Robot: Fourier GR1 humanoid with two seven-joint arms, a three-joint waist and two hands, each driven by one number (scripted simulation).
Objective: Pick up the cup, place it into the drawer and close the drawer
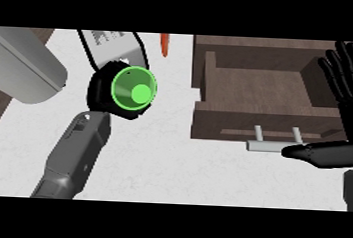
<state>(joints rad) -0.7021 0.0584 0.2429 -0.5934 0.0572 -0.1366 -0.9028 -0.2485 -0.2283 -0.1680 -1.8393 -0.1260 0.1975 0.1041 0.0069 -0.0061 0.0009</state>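
Now mid-carry: left hand curled round green cup, mouth facing up at the camera, held over the worktop left of centre, well left of the open drawer. Right hand spread flat, fingers up, resting at the right edge beside the drawer's right wall, thumb out just right of the handle. Next, probably: travel right, clear the drawer's left wall, keep cup level, lower into the cavity before uncurling. Drawer interior looks bare, plenty of room to set down mid-floor. Watch the left wall and front panel, both raised edges in the path. Grey appliance at the left edge, white box and orange thing at the back edge, all behind or away from the route. Bare worktop in front of the drawer gives room for the closing push at the handle.
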